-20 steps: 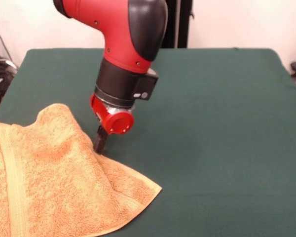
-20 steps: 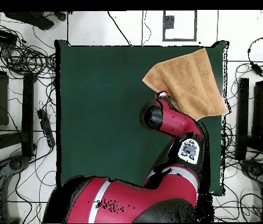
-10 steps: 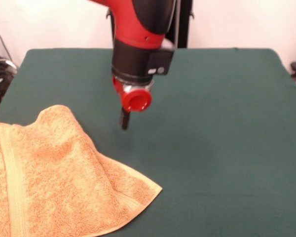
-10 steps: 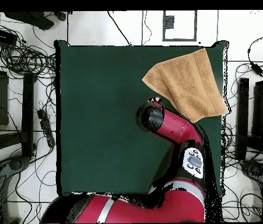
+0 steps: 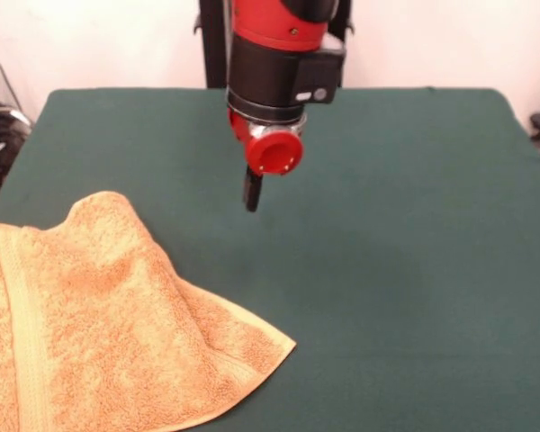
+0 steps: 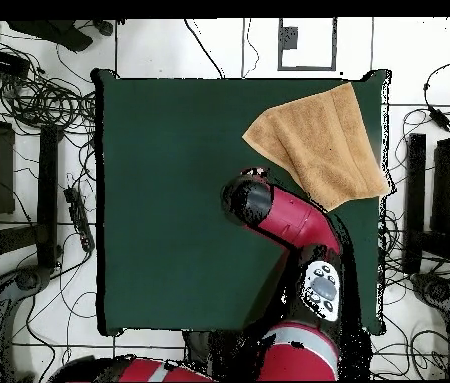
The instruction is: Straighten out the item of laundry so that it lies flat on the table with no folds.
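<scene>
The orange-tan towel [image 5: 99,333] lies at the table's near left corner in the front view. It is rumpled, with a hump at its far end and a fold ridge running down to its right corner. One woven band shows near its left side. In the overhead view the towel [image 6: 318,145] lies at the upper right corner of the green table [image 6: 169,199]. My gripper [image 5: 251,194] hangs above bare felt, to the right of and beyond the towel, not touching it. Its fingers look shut and hold nothing.
The green table [image 5: 414,270] stretches wide to the right of the towel. The towel runs past the picture's left and bottom edges in the front view. Cables and dark equipment [image 6: 29,100] lie on the floor around the table.
My gripper has lifted off the towel's far edge and moved right and away across the table, holding nothing. The towel has stayed as it was.
</scene>
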Robot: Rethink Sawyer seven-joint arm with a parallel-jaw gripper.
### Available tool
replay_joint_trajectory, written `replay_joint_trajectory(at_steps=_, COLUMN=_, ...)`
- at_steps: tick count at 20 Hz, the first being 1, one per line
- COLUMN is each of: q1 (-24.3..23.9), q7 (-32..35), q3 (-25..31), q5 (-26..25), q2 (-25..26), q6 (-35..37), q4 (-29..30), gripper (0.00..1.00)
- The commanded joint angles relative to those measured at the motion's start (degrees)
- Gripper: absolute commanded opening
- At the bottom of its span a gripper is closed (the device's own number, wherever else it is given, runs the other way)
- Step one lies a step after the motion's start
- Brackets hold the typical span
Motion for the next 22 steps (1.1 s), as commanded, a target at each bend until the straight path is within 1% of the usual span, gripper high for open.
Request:
replay_joint_trajectory(at_steps=1, q1=6.3, q7=15.2, q3=-4.0, q5=3.6, q2=11.5, q6=-15.2, q4=-2.6, gripper=0.0)
replay_joint_trajectory(at_steps=2, q1=7.6, q7=16.3, q3=-6.2, q5=5.4, q2=13.9, q6=-18.6, q4=-3.7, gripper=0.0)
replay_joint_trajectory(at_steps=3, q1=8.2, q7=16.4, q3=-7.3, q5=6.8, q2=15.4, q6=-20.4, q4=-4.5, gripper=0.0)
replay_joint_trajectory(at_steps=6, q1=8.1, q7=14.8, q3=-7.3, q5=9.5, q2=17.1, q6=-24.1, q4=-4.8, gripper=0.0)
replay_joint_trajectory(at_steps=10, q1=9.2, q7=12.2, q3=-7.7, q5=13.7, q2=19.1, q6=-25.8, q4=-5.3, gripper=0.0)
replay_joint_trajectory(at_steps=11, q1=9.3, q7=11.2, q3=-7.7, q5=14.4, q2=19.5, q6=-25.8, q4=-5.4, gripper=0.0)
replay_joint_trajectory(at_steps=12, q1=10.3, q7=10.1, q3=-9.1, q5=14.9, q2=19.7, q6=-24.8, q4=-5.6, gripper=0.0)
replay_joint_trajectory(at_steps=13, q1=10.2, q7=9.7, q3=-8.8, q5=15.3, q2=19.6, q6=-25.7, q4=-5.4, gripper=0.0)
replay_joint_trajectory(at_steps=14, q1=9.9, q7=8.6, q3=-8.2, q5=15.8, q2=19.7, q6=-25.7, q4=-5.6, gripper=1.0)
replay_joint_trajectory(at_steps=17, q1=10.1, q7=8.0, q3=-9.0, q5=15.6, q2=20.1, q6=-26.1, q4=-5.7, gripper=1.0)
replay_joint_trajectory(at_steps=22, q1=9.3, q7=7.3, q3=-8.4, q5=14.9, q2=20.0, q6=-27.1, q4=-5.8, gripper=1.0)
